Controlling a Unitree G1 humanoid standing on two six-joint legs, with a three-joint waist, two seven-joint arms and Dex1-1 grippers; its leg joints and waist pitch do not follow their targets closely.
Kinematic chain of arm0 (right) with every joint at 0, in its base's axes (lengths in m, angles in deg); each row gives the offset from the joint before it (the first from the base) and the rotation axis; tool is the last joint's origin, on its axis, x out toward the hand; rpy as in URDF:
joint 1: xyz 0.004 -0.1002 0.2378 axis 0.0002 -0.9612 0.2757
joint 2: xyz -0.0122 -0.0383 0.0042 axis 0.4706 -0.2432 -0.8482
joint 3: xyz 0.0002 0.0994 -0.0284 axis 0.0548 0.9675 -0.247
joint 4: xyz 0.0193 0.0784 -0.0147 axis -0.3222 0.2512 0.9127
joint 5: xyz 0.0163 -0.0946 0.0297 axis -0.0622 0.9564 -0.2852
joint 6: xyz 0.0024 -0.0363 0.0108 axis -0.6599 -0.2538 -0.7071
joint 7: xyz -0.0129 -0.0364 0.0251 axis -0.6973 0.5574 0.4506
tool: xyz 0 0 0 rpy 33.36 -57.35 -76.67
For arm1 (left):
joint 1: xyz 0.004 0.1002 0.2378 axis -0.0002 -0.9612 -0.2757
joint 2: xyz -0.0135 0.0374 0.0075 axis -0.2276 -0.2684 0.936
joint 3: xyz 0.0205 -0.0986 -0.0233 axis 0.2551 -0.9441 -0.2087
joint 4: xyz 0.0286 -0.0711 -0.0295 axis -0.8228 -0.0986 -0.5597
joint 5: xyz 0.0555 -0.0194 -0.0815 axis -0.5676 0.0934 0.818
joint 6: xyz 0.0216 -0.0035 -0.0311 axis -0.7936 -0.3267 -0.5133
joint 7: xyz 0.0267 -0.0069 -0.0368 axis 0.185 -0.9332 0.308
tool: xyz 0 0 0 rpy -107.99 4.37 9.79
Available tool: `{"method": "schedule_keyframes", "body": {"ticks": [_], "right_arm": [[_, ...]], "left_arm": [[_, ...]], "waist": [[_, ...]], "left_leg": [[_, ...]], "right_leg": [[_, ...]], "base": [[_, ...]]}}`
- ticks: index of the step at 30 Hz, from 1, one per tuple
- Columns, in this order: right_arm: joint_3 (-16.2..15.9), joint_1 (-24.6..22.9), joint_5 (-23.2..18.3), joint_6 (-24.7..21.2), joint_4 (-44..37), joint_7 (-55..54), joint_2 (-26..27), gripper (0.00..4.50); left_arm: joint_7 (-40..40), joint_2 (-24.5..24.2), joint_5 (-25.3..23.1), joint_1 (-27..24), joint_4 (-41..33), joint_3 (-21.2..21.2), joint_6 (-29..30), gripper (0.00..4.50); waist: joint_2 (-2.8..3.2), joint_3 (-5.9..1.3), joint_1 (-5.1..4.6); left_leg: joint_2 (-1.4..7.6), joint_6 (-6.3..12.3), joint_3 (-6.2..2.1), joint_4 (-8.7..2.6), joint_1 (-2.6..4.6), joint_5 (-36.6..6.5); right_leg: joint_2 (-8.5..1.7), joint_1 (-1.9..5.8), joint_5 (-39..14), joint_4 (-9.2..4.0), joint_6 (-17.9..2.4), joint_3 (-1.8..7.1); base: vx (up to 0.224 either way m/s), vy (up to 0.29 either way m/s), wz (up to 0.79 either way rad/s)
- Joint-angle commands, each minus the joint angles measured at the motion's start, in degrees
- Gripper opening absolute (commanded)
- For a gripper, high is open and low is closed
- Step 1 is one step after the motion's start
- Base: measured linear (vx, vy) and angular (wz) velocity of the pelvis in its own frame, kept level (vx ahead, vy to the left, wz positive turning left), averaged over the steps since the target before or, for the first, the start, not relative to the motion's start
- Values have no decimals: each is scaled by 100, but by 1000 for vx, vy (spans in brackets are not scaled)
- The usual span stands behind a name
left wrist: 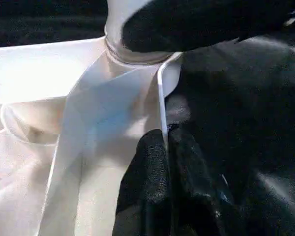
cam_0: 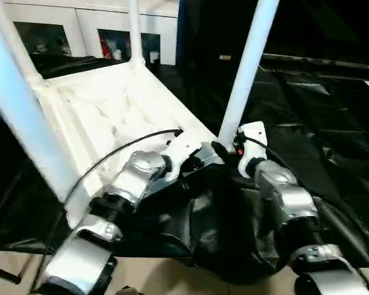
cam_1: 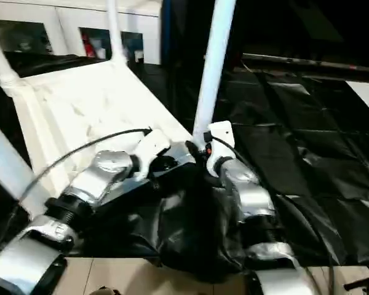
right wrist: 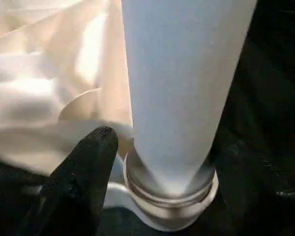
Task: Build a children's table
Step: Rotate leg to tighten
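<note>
The children's table lies upside down, its white ribbed underside [cam_0: 111,117] facing up, with white tubular legs standing in the corner sockets. One leg [cam_0: 246,67] rises from the near right corner and another [cam_0: 18,104] from the near left. A third leg [cam_0: 134,31] stands at the back. My left gripper [cam_0: 194,163] is shut on the tabletop's thin rim [left wrist: 162,98] beside the near right corner. My right gripper [cam_0: 224,150] is open around the foot of the near right leg. One black finger [right wrist: 88,167] stands just off the socket collar [right wrist: 169,196].
Crumpled black sheeting [cam_0: 307,123] covers the ground under and to the right of the tabletop. A white cabinet [cam_0: 92,24] with dark openings runs along the back. A strip of pale floor [cam_0: 160,276] shows at the near edge.
</note>
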Motion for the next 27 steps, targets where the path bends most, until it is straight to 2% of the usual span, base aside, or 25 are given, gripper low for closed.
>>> {"method": "schedule_keyframes", "body": {"ticks": [1,2,4,6,7,10,15,21,23,27], "right_arm": [[-444,-206,-75,-48,-363,862,-251,312],[-491,-248,-31,8,-433,1013,-361,312],[-510,-264,2,49,-455,1087,-415,312],[-552,-364,-66,23,-639,1461,-600,312],[-620,-506,-198,-86,-919,1999,-877,312],[-743,-644,-301,-193,-1158,2534,-1222,312],[-759,-712,-475,-350,-1321,2890,-1407,312],[-661,-662,-667,-422,-1386,3088,-1397,268],[-673,-663,-704,-448,-1418,3136,-1414,238],[-712,-679,-717,-472,-1422,3207,-1417,218]], "left_arm": [[825,-276,97,-235,-230,207,-353,0],[1072,-376,154,-300,-323,243,-419,0],[1205,-431,186,-331,-366,260,-443,0],[1486,-613,227,-404,-494,311,-436,0],[1821,-811,337,-487,-659,301,-403,0],[2122,-974,499,-566,-800,214,-423,0],[2368,-1104,633,-641,-884,147,-402,0],[2552,-1185,768,-725,-1048,107,-303,0],[2583,-1197,787,-745,-1087,118,-275,0],[2605,-1183,797,-760,-1124,133,-248,0]], "waist": [[8,-323,40],[16,-330,54],[32,-333,54],[38,-330,55],[60,-337,73],[36,-347,87],[26,-340,120],[18,-343,119],[23,-346,127],[10,-349,128]], "left_leg": [[75,32,1,-341,37,-1402],[82,74,7,-327,32,-1251],[87,66,19,-325,52,-1224],[99,61,22,-328,52,-1227],[108,63,18,-328,69,-1254],[99,200,34,-299,59,-1058],[100,228,47,-291,69,-1087],[104,214,47,-283,69,-1035],[101,229,49,-277,68,-981],[95,237,53,-269,68,-933]], "right_leg": [[-344,248,-1055,-473,-952,148],[-342,260,-784,-441,-1005,148],[-331,240,-587,-417,-1129,142],[-323,244,-468,-397,-1202,140],[-322,248,-403,-386,-1232,134],[-309,268,84,-335,-1343,127],[-335,269,-120,-348,-1378,130],[-337,266,-141,-335,-1391,130],[-336,266,-104,-330,-1398,129],[-332,268,-85,-323,-1392,127]], "base": [[0,0,0],[0,0,0],[0,0,0],[0,0,0],[0,0,0],[0,0,0],[0,0,0],[0,0,0],[0,0,0],[0,0,0]]}}
